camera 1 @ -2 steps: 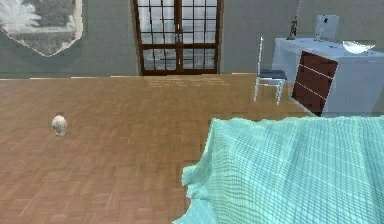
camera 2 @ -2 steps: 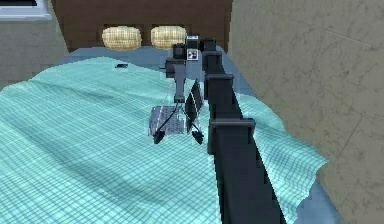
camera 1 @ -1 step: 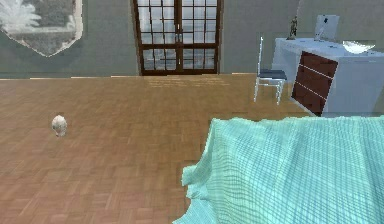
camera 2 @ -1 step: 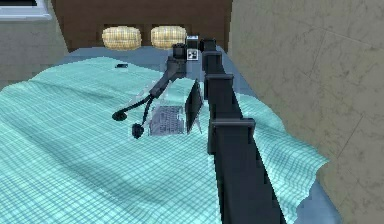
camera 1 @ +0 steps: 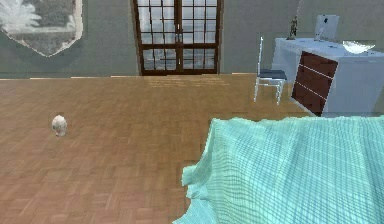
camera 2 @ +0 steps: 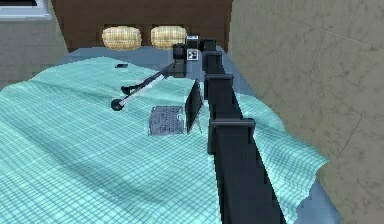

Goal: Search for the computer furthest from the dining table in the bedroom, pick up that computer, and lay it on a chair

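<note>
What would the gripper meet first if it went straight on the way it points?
Likely the teal bedspread: the gripper points toward the arm side view's left and slightly down, away from the open laptop. Depth is unclear.

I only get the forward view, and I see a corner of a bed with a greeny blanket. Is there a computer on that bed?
Observer: Yes. In the arm side view, an open laptop sits on the blanket.
Operator: Is the arm near it?
Observer: The arm reaches out across the blanket, just right of the laptop in that picture.
Operator: Where's the grabber?
Observer: The gripper appears up and left of the laptop there. I cannot tell whether they touch.
</note>
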Tool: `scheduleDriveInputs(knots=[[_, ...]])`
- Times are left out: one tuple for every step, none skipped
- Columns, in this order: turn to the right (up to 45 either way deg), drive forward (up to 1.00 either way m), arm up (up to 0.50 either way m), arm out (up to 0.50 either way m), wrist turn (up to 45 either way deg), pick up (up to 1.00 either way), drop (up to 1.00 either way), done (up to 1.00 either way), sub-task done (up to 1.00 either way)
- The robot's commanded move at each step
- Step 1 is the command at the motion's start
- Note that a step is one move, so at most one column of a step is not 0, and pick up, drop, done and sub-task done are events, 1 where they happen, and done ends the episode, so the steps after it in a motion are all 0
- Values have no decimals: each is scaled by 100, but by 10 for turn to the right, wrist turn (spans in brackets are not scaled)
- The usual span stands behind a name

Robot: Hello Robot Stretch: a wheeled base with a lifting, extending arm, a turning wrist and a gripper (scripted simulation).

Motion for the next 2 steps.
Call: scheduleDriveInputs(knots=[[0, 0, 0, 0, 450, 0, 0, 0, 0], [0, 0, 0, 0, 180, 0, 0, 0, 0]])
